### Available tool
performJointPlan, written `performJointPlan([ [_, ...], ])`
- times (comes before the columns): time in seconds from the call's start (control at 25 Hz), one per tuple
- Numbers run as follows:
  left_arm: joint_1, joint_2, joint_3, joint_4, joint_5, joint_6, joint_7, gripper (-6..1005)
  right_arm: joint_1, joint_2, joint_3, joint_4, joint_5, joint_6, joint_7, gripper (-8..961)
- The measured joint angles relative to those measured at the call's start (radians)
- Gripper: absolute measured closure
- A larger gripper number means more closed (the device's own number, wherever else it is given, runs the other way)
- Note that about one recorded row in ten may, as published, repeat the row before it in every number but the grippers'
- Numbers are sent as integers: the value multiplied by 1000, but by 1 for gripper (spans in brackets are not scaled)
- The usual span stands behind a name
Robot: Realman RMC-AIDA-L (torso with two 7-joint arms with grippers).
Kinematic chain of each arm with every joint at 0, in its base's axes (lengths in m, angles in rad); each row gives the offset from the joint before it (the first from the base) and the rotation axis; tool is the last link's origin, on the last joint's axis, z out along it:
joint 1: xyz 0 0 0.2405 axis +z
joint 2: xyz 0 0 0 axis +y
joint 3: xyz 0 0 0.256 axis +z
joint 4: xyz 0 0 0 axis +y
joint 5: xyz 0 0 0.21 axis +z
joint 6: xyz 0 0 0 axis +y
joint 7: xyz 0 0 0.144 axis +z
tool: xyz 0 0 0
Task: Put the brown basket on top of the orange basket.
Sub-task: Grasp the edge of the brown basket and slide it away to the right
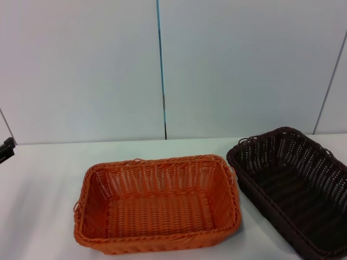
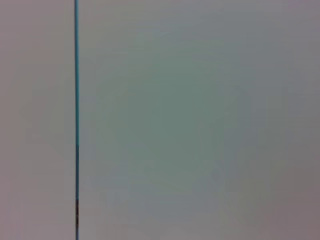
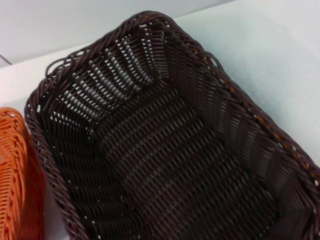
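1. You had the orange basket (image 1: pixel 157 203) sitting upright on the white counter (image 1: pixel 49 179), in the lower middle of the head view, its open side up and nothing inside it.
2. You had the brown basket (image 1: pixel 295 187) on the same counter at the lower right of the head view, also upright and empty, turned at a slant so that one corner pointed toward the orange basket and its far end ran off the right edge of the frame.
3. The two baskets stood just beside each other; a narrow strip of counter showed between their near corners, so they were not touching there.
4. The right wrist view looked down into the brown basket (image 3: pixel 170 145), which filled most of that frame, with a sliver of the orange basket (image 3: pixel 15 180) at the lower left.
5. The right pincer did not show in any view.
6. A small dark part at the left edge of the head view, about mid-height, was too little for you to identify, and the left pincer did not show in any view.
7. The left wrist view held only a pale wall panel (image 2: pixel 200 120) with a thin blue seam (image 2: pixel 76 100) running top to bottom near the left side.
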Motion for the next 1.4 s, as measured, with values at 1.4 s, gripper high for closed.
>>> performJointPlan([
  [1.4, -30, 20, -2, 62, 1, 11, -1, 93, 39, -8, -344, 52, -184, 47, -241, 210],
])
